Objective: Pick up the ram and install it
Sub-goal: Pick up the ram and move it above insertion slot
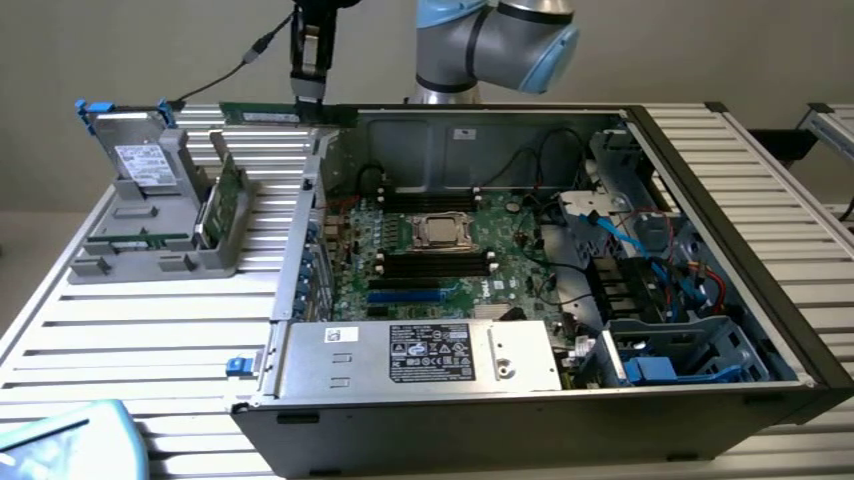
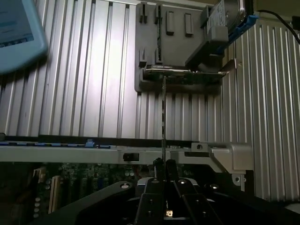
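Above the case rim point(image 1: 481, 108), the gripper point(image 1: 310, 100) point(image 2: 164, 165) is holding the ram point(image 1: 267, 116) point(image 2: 163, 122).
Jaws are pinching almost shut on its thin board, hanging it long-edge-down, likely to suit a motherboard slot point(image 1: 430, 260).

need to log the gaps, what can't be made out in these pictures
- ram: wrist view sees it edge-on, so its chips and notch are hidden.
- memory slots: exterior view, too small to tell whether latches are open.
- pale blue object: exterior view, cut off by the frame's corner.
- drive label: exterior view, print too small.
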`<state>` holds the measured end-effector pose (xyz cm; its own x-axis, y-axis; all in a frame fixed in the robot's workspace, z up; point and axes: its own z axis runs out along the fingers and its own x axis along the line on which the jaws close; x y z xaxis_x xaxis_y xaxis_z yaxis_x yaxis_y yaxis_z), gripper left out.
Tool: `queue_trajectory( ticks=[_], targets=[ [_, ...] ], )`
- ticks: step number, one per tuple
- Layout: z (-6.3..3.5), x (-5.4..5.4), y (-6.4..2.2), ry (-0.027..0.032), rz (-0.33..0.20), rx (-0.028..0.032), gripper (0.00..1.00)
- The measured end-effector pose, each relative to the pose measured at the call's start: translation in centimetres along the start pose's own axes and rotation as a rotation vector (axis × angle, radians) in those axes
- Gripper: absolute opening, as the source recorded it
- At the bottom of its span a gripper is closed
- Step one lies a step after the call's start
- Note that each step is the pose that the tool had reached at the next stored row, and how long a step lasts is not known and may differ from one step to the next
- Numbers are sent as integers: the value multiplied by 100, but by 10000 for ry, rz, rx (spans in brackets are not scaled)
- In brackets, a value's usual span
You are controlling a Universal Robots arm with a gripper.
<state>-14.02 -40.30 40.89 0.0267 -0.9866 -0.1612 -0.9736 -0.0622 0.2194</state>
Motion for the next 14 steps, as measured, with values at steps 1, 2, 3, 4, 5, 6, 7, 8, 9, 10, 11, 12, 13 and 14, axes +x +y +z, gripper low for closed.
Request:
queue_trajectory(
  ticks=[1,2,3,4,5,6,7,8,9,10,11,12,13,14],
  targets=[
    [-13,1,-38,-10,-2,0,13],
    [-25,3,-74,-21,-3,1,13],
    [-39,4,-112,-31,-7,1,13],
    [-51,6,-148,-40,-10,1,13],
    [-63,7,-184,-52,-11,2,13],
    [-75,8,-219,-63,-13,3,13],
    [-89,9,-256,-72,-17,3,13],
    [-102,11,-292,-82,-19,3,13],
    [-115,13,-330,-93,-21,3,13],
    [-128,14,-364,-101,-22,3,13],
    [-141,15,-402,-111,-25,3,13],
    [-155,17,-438,-119,-28,3,13],
    [-168,19,-476,-128,-28,4,13],
    [-182,22,-512,-135,-31,3,13]
  ],
)
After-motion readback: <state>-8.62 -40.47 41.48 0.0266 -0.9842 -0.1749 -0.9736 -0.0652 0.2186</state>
